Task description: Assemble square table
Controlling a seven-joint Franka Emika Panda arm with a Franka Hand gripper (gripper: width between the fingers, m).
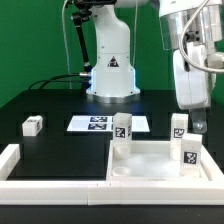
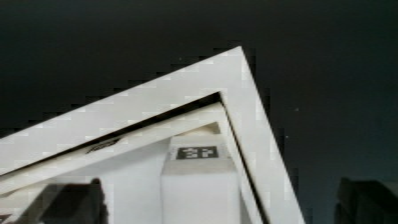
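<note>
The gripper hangs fully open, holding nothing, directly above 1 small white tagged plastic leg standing upright, long axis vertical, inside the large white square plastic tabletop.

White tabletop, 3 upright legs

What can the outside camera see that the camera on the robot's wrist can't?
Only the exterior view shows the robot's base, the marker board, a leg lying apart on the black table, and the whole tabletop. Only the wrist view shows a corner up close, with dark pincer fingertips at the picture's edge. Both show the white tabletop and a tagged leg.
</note>
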